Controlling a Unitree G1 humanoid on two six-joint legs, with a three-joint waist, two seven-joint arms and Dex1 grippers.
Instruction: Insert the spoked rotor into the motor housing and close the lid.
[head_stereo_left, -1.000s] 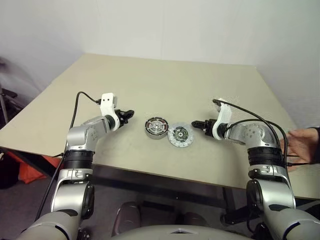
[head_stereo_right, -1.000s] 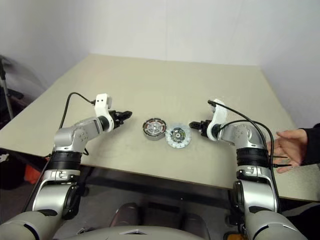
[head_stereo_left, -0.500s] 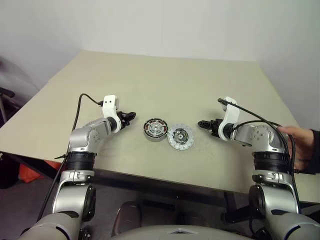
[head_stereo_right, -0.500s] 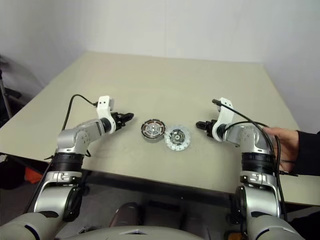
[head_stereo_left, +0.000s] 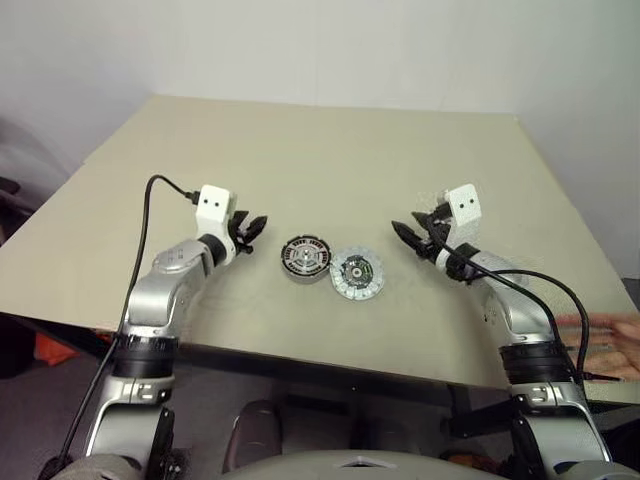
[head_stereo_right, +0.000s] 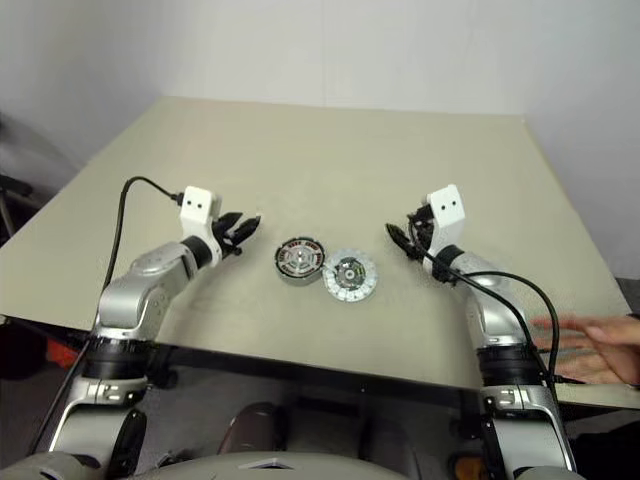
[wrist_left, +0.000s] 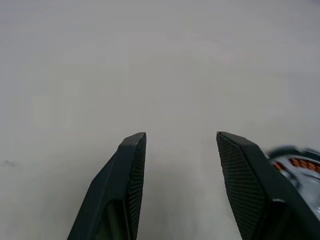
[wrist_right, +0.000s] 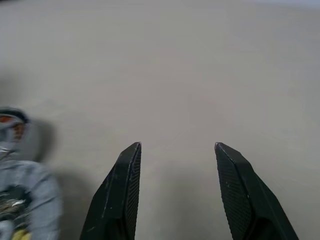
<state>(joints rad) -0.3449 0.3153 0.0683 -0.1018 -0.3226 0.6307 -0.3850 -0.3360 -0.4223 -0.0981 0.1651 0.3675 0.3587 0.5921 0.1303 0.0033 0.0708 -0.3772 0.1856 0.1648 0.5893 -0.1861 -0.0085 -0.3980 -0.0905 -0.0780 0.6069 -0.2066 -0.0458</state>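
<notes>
So I'm right at the start of this one, nothing assembled yet as far as I can judge. Landmark for everything below is the table (head_stereo_left: 330, 140), big beige top, and the parts sit near the middle of its near half.

The motor housing (head_stereo_left: 305, 257) is the dark-rimmed disc with the copper windings, lying flat on the table. Touching it on its right side is a silvery disc (head_stereo_left: 358, 274) with a greenish centre. I'd guess that's the lid or the rotor, but from up here it's too small to say which, and I can't pick out a separate spoked piece for sure. A person's hand (head_stereo_left: 608, 345) rests at the table's right edge, well away from the parts.

My left gripper (head_stereo_left: 250, 229) hangs well above the table to the left of the housing, near it but not touching, fingers spread apart with nothing between them. In the left wrist view the housing rim peeks in beside one finger (wrist_left: 250, 185). My right gripper (head_stereo_left: 420, 238) hovers to the right of the silvery disc, also near, also parted and carrying nothing.

Step in hand, as I read it: lining up for the first pick. The next move calls for bringing one gripper down over the rotor part and pinching it by the rim, while the housing stays put.
</notes>
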